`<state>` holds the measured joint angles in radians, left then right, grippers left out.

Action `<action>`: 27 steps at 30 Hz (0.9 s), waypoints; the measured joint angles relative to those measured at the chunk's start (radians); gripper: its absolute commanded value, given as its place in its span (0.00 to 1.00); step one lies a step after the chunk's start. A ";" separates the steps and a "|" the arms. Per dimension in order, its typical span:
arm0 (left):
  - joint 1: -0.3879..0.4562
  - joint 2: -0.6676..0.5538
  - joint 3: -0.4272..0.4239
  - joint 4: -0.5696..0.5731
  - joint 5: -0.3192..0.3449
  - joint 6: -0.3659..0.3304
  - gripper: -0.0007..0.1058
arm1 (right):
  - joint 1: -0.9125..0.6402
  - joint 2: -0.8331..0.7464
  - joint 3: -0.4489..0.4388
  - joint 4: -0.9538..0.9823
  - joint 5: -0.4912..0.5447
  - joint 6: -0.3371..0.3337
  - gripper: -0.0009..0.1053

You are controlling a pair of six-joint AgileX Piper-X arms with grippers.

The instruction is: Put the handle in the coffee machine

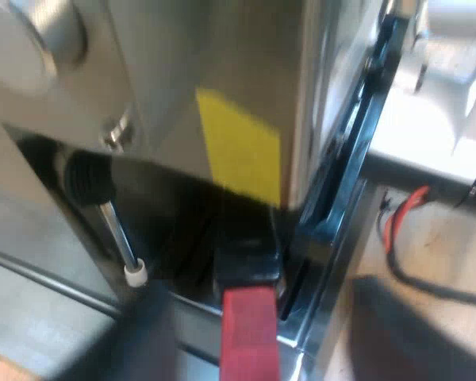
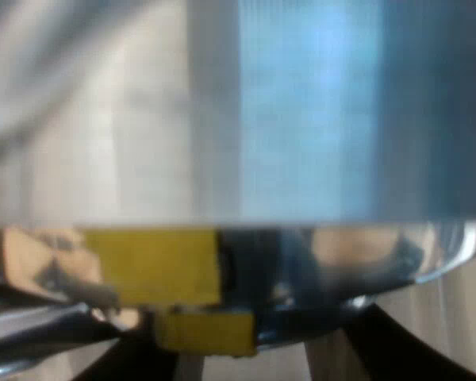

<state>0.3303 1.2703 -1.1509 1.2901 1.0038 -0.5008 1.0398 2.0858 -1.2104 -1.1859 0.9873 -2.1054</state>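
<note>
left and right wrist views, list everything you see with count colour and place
espresso machine: one, silver metal, close before both wrists
handle: one, dark ending in red, at the machine's front
yellow patch: one, yellow, on the machine's front above the handle
steam wand: one, metal, black grip, white tip, under the machine's front
left gripper: one, black, open, either side of the handle's red end
right gripper: one, black, close against the machine's metal

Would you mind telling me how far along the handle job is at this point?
Looks nearly done: the dark handle with a red end already sits under the silver espresso machine's front. In hand: my left gripper is open around the red end, not gripping. Left: checking the lock, which I cannot judge, then backing away.
</note>
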 measured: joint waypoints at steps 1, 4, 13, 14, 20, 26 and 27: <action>0.000 0.000 -0.012 0.007 -0.002 -0.018 0.02 | 0.000 0.000 0.000 0.000 0.000 0.000 0.32; 0.000 0.000 -0.067 0.007 -0.041 -0.098 0.02 | 0.000 0.000 0.000 0.000 0.000 0.000 0.32; -0.079 0.068 -0.148 -0.035 -0.322 -0.182 0.02 | 0.005 0.000 0.000 0.000 0.002 -0.001 0.32; -0.091 0.094 -0.155 -0.035 -0.340 -0.183 0.02 | 0.005 0.000 0.000 0.000 0.003 -0.001 0.32; -0.121 0.232 -0.195 -0.035 -0.392 -0.224 0.02 | 0.006 0.000 0.000 0.000 0.003 -0.001 0.32; -0.129 0.310 -0.223 -0.024 -0.452 -0.227 0.02 | 0.006 -0.001 0.000 0.000 0.005 -0.001 0.32; -0.136 0.317 -0.223 -0.002 -0.456 -0.224 0.02 | 0.006 -0.001 0.000 0.000 0.005 -0.001 0.32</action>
<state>0.1948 1.5871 -1.3737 1.2882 0.5479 -0.7247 1.0460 2.0846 -1.2104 -1.1859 0.9921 -2.1067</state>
